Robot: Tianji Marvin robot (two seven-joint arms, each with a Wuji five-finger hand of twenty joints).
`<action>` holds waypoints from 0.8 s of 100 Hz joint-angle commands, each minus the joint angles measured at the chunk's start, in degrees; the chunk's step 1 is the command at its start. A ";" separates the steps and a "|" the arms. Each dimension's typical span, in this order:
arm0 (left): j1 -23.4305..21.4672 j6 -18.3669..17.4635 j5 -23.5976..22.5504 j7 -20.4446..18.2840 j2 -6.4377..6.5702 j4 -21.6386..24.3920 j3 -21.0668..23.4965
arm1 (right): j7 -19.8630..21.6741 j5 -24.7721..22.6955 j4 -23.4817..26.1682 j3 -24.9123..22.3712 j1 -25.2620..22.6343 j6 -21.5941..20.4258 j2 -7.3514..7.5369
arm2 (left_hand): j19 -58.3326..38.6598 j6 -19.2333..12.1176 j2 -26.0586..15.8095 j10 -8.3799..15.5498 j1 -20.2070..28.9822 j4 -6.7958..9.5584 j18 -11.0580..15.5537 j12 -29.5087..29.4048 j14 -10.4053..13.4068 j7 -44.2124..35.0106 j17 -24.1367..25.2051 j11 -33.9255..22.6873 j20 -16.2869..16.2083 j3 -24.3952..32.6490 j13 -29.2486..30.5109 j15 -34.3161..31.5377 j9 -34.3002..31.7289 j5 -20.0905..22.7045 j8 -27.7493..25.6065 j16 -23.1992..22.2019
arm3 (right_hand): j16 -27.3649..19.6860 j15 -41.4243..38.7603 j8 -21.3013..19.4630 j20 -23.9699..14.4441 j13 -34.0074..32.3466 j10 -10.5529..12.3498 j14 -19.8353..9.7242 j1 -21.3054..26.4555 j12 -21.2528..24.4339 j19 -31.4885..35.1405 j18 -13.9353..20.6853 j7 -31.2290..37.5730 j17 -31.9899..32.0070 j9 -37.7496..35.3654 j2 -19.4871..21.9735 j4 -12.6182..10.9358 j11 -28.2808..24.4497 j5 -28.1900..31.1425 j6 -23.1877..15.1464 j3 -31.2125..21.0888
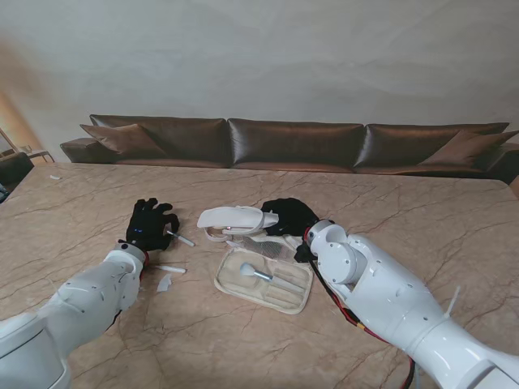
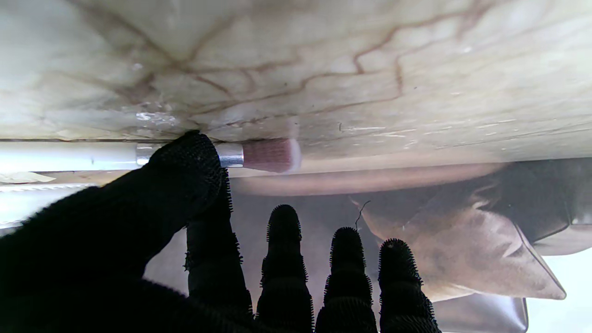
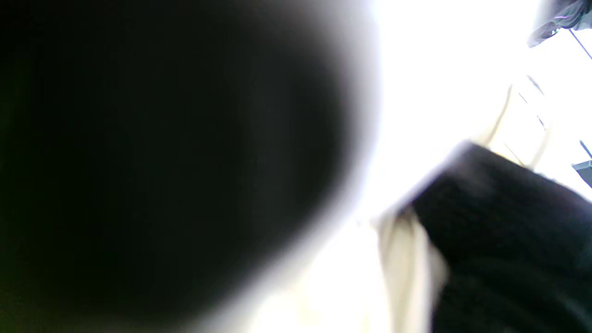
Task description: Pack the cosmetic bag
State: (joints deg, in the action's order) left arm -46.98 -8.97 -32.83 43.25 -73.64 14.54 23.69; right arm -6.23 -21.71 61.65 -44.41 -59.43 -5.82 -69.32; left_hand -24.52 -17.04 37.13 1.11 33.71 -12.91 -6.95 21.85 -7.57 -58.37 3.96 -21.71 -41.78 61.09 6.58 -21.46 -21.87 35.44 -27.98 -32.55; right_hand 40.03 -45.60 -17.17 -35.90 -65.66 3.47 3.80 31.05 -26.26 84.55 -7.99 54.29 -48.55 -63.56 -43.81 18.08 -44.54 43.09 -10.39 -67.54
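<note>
Table [image 1: 454, 219]: marble-patterned top, beige with brown veins, filling the stand view; carries every item listed here.
Sofa [image 1: 292, 142]: dark brown leather, along the table's far edge, against a pale wall.
Right arm [image 1: 389, 300]: white casing, entering from the stand view's lower right and reaching to the bag's right side.
Left arm [image 1: 81, 304]: white casing, entering from the lower left.
Cosmetics bag [image 1: 263, 279]: cream, lying open near the table's middle between the two arms; shallow tray half nearer to the robot, lid [image 1: 235, 217] lifted at the far side.
Bag contents: a brush with a silver ferrule [image 1: 258, 273] lies inside the tray half.
Right hand [image 1: 288, 215]: black glove, at the far right edge of the bag, touching the raised lid; the right wrist view is blurred and mostly dark, showing one gloved finger [image 3: 504, 222] against cream material, so the grasp cannot be told.
Left hand [image 1: 150, 224]: black glove, left of the bag, palm down on the table; thumb [image 2: 185, 180] and forefinger pinch the brush, the other three fingers extended and apart.
Makeup brush [image 2: 268, 155]: white handle, silver ferrule, reddish bristles; held against the table top, pointing toward the bag.
Small white items [image 1: 170, 269]: two pieces just beside the left wrist, too small to identify.
</note>
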 commanded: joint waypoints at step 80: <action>-2.71 3.58 0.22 0.21 -0.73 0.29 -0.10 | 1.00 1.02 0.11 0.20 -0.85 -0.22 -0.73 | -26.83 -0.83 4.60 4.53 5.28 -2.05 -2.97 10.01 -0.86 -5.58 0.28 -7.18 5.09 -0.63 20.64 -6.89 -25.51 11.22 6.66 -5.19 | -0.20 -2.45 0.25 0.44 -4.58 2.37 -1.26 4.03 -0.40 2.56 -0.09 5.01 -2.27 -3.20 3.06 -0.56 -1.20 2.18 -8.06 -3.25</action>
State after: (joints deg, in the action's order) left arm -47.78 -5.53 -32.55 45.24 -74.20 15.28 23.77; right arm -5.66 -20.99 61.67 -44.71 -59.54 -5.86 -69.35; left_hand -49.01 -16.60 38.87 4.01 36.56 -13.47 -8.77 28.65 -8.44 -57.48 3.38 -28.45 -37.59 61.12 24.65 -27.59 -44.45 41.02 -18.37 -36.35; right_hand 40.06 -45.60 -17.17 -35.91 -65.66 3.47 3.93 31.05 -26.26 84.71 -8.00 54.29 -48.55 -63.57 -43.95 18.08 -44.54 43.10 -10.39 -67.54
